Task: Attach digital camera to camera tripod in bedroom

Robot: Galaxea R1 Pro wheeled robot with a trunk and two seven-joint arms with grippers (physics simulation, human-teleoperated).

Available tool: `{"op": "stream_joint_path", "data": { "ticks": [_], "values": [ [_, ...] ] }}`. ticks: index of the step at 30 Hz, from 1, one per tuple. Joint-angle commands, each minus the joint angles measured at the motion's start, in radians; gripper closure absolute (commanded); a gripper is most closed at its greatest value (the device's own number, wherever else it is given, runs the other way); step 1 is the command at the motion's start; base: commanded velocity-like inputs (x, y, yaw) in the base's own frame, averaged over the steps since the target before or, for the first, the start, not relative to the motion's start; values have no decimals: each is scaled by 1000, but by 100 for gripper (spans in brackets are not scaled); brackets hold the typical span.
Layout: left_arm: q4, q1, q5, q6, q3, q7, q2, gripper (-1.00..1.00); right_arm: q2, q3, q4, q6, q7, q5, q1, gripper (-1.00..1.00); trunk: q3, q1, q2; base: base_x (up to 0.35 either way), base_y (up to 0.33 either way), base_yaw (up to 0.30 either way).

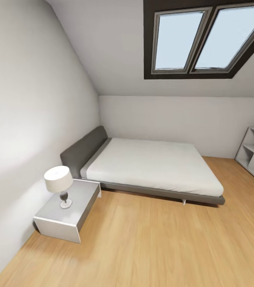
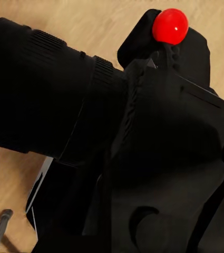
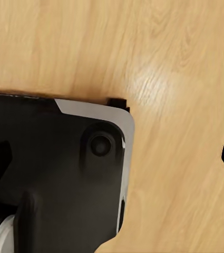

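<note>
bedroom ahead, grey bed on plank floor, lamp on nightstand, digital camera close against left wrist cam above floor, grip state of both grippers unclear

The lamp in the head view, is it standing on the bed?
No, the lamp stands upright on the white nightstand beside the bed, near the wall.
</note>
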Motion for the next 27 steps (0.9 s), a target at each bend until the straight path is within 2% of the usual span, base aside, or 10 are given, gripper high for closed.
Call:
{"op": "stream_joint_path", "data": {
  "ticks": [1, 14, 20, 27],
  "values": [
    [-1, -1, 6, -2, -8, 4, 1, 100, -1, -8, 3, -7, 2, 9, -2, -100, -2, 1, -2, 307, -190, -2],
    [-1, -1, 6, -2, -8, 5, 0, 100, 0, -8, 3, -10, 3, 16, -2, -100, -2, 1, -2, 307, -190, -18],
    [-1, -1, 6, -6, -8, 5, 0, 100, 1, -8, 3, -8, 2, 13, -2, -100, -2, 1, -2, 294, -87, -197],
    [-1, -1, 6, -7, -8, 5, 0, 100, 1, -9, 3, -9, 1, 9, -2, -100, -2, 1, -2, 86, -15, -273]
  ]
}}
